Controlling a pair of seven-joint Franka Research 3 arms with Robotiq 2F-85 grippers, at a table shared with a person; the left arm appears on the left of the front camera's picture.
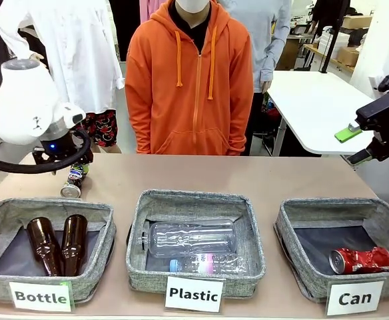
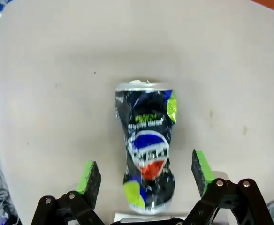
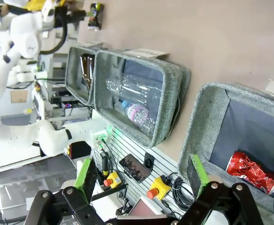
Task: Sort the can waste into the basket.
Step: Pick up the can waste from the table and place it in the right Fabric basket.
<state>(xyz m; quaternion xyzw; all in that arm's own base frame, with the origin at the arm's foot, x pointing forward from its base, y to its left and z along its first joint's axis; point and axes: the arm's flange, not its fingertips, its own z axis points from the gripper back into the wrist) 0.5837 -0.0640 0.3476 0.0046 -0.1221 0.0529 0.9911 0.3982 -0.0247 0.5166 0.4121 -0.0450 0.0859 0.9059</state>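
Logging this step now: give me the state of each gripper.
Left gripper: open, its pads either side of the black can, not closed on it.
Right gripper: open, holding nothing.

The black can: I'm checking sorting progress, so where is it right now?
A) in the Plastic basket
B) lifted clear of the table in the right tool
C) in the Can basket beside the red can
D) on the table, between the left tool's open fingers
D: the left wrist view shows the black can lying on the table between the open green pads of the left tool, not gripped.
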